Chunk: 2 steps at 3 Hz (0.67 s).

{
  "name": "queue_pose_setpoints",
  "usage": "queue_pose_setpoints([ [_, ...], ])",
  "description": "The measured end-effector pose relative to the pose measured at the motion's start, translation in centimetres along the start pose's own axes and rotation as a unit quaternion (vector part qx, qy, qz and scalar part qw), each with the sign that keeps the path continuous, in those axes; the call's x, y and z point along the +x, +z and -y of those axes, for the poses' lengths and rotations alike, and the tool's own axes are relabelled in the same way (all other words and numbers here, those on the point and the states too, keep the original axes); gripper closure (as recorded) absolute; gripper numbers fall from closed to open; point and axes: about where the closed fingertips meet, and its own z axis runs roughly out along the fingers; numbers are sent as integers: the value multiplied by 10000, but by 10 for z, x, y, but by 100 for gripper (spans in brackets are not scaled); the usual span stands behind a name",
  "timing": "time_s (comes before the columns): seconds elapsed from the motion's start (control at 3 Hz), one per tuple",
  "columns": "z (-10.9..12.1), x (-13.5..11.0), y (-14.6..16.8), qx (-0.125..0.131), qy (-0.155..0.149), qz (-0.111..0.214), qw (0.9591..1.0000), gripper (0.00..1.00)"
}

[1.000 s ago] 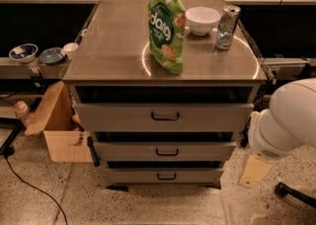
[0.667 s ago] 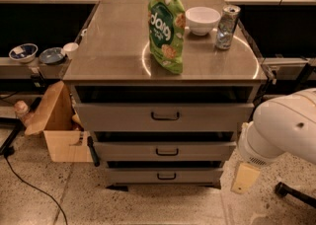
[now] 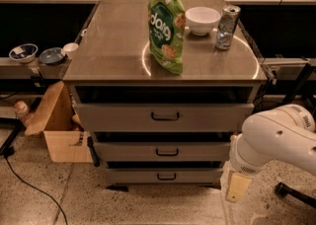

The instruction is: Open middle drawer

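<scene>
One gripper (image 3: 238, 187) shows at the low right of the scene, as a pale beige piece that hangs down from the thick white arm (image 3: 276, 137), close to the speckled floor (image 3: 148, 204). It is not possible to tell if it is open or closed. It holds nothing that can be seen. It is just beside the right end of the lowest drawer (image 3: 197, 175), and I cannot tell if it touches it.

Left and a little above the gripper is the middle drawer (image 3: 123, 151), the second of three grey drawers in the metal cabinet. Its small dark handle (image 3: 166, 152) sits in the centre of the front, well apart from the gripper, and a dark gap runs above the front. Over it is the tallest drawer (image 3: 118, 116).

On the surface (image 3: 108, 46) of the cabinet a green snack bag (image 3: 165, 31) stands upright near the middle. Farther back and to the right are a white bowl (image 3: 202, 19) and a metal can (image 3: 227, 26), near each other.

Left of the cabinet, an open cardboard box (image 3: 59, 142) stands on the floor.
</scene>
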Motion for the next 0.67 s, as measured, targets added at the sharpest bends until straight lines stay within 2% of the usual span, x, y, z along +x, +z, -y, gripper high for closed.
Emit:
queue_pose_setpoints([
  [0.33,-5,-3,16,-157,-644,173,9976,0],
  [0.67,-5,-3,16,-157,-644,174,9976,0],
])
